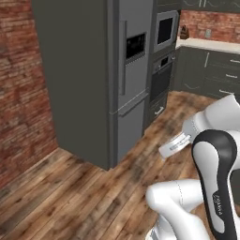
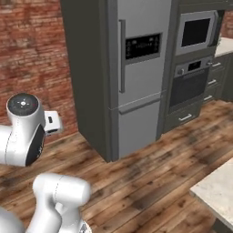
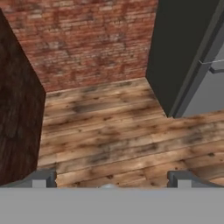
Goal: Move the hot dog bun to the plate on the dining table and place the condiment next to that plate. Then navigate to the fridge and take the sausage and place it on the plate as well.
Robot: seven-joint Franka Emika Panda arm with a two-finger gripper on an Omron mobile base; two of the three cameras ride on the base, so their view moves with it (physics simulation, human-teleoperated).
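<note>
My white Franka arm with dark joints point(image 1: 213, 183) sits folded close over its base, elbow raised. My two-finger gripper point(image 3: 112, 178) points down toward the floor, dark fingertips point(image 3: 41, 178) spread wide apart, holding nothing.

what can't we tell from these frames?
- Fridge contents, sausage included: doors shut in both base views.
- Dining table: just a corner at the right base view's edge; the rest of its top is cut off.
- Display panel on the fridge door: markings too small to read.
- Gripper: the hand view shows its tips wide apart with nothing between them.
</note>
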